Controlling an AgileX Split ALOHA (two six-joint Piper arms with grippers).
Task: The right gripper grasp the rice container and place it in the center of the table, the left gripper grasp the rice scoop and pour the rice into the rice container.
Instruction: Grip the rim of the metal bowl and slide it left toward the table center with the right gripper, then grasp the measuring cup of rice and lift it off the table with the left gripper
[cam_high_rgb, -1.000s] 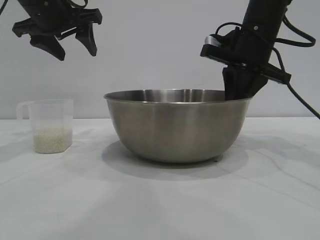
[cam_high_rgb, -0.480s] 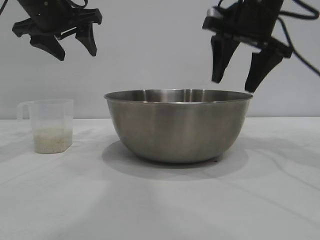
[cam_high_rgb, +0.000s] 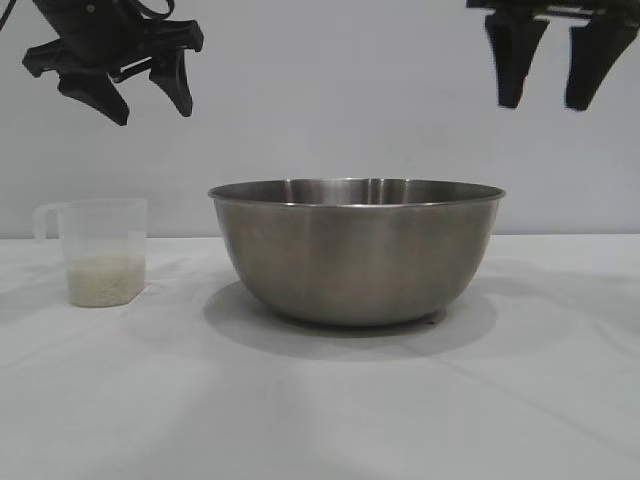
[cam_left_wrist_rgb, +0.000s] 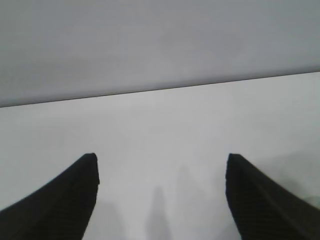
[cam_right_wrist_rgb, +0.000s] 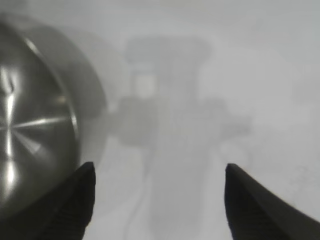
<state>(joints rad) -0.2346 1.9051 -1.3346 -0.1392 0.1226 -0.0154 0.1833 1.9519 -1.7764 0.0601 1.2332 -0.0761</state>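
The rice container (cam_high_rgb: 357, 250), a wide steel bowl, stands on the white table (cam_high_rgb: 320, 400) near its middle; its inside also shows in the right wrist view (cam_right_wrist_rgb: 35, 125). High above the bowl's right rim hangs my right gripper (cam_high_rgb: 545, 100), open and empty, also seen in its wrist view (cam_right_wrist_rgb: 159, 170). The rice scoop (cam_high_rgb: 100, 250), a clear plastic cup, stands at the left with rice (cam_high_rgb: 103, 281) in its bottom. My left gripper (cam_high_rgb: 150, 105) hangs open well above the scoop, holding nothing; its wrist view (cam_left_wrist_rgb: 160, 162) shows only bare table between the fingers.
A plain grey wall (cam_high_rgb: 330, 100) stands behind the table. The bowl casts a shadow on the tabletop around its base.
The right gripper has let go of the bowl's rim, opened and risen up and to the right. The bowl, the scoop and the left gripper stayed where they were.
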